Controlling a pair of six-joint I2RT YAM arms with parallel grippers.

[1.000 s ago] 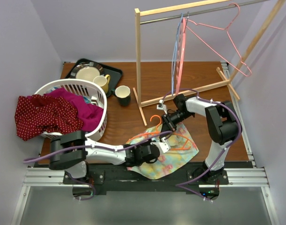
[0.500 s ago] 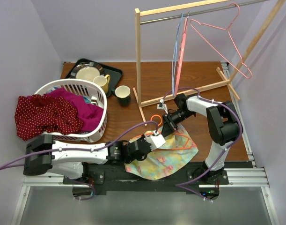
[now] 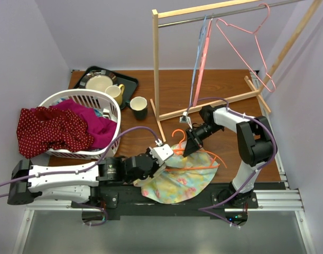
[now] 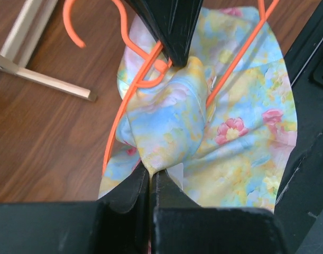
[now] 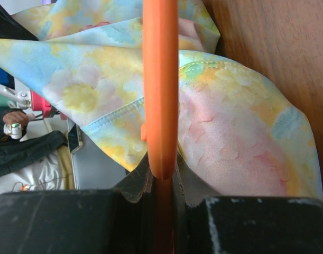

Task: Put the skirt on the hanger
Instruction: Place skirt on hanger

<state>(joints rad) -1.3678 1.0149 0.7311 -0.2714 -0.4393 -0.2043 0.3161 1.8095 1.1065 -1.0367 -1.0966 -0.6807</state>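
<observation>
The pastel floral skirt [image 3: 185, 179] lies bunched at the table's near edge. An orange hanger [image 3: 178, 138] rests over it, hook pointing away from me. My left gripper [image 3: 168, 157] is shut on a raised fold of the skirt [image 4: 166, 116], its tips [image 4: 150, 172] pinching the cloth just beside the hanger's arm [image 4: 119, 114]. My right gripper [image 3: 189, 147] is shut on the hanger near its neck. In the right wrist view the orange bar [image 5: 160, 79] runs straight out from between the fingertips [image 5: 162, 177], with the skirt [image 5: 230, 137] draped under it.
A white laundry basket [image 3: 114, 110] with red and magenta clothes stands at the left. Behind it are a black tray [image 3: 130, 80] with a plate and yellow mug, and a dark mug [image 3: 138, 107]. A wooden rack [image 3: 156, 69] carries a pink hanger [image 3: 256, 50].
My left gripper has moved away from the near edge and slightly left, pulling the skirt fold up toward the hanger's neck. The right gripper holds about where it was. The rack's hangers have swung.
</observation>
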